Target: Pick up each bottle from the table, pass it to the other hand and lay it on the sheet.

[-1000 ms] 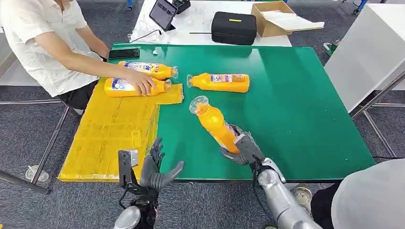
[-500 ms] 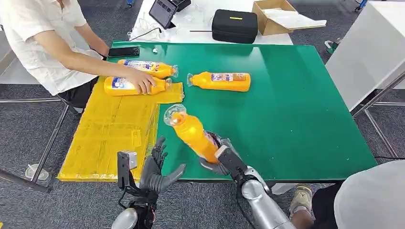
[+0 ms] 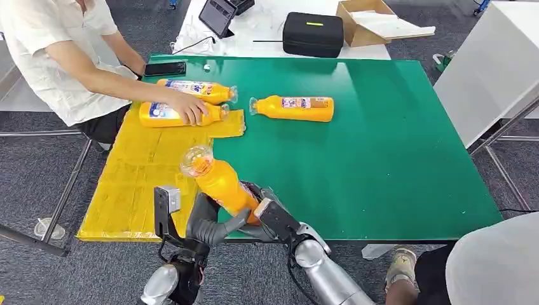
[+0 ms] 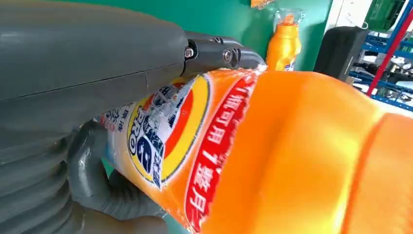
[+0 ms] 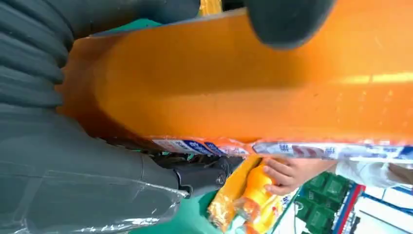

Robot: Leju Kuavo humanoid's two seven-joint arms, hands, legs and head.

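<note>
Bottle (image 3: 224, 185) tilted, cap up-left; right hand (image 3: 270, 218) grips base, left hand (image 3: 206, 225) cupping.

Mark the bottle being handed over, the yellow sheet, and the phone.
held bottle (image 3: 222, 184), head view, on its orange body above the hands.
yellow sheet (image 3: 136, 184), head view, on a bare stretch near its middle.
phone (image 3: 164, 69), head view, on its dark screen at the table's far left corner.
</note>
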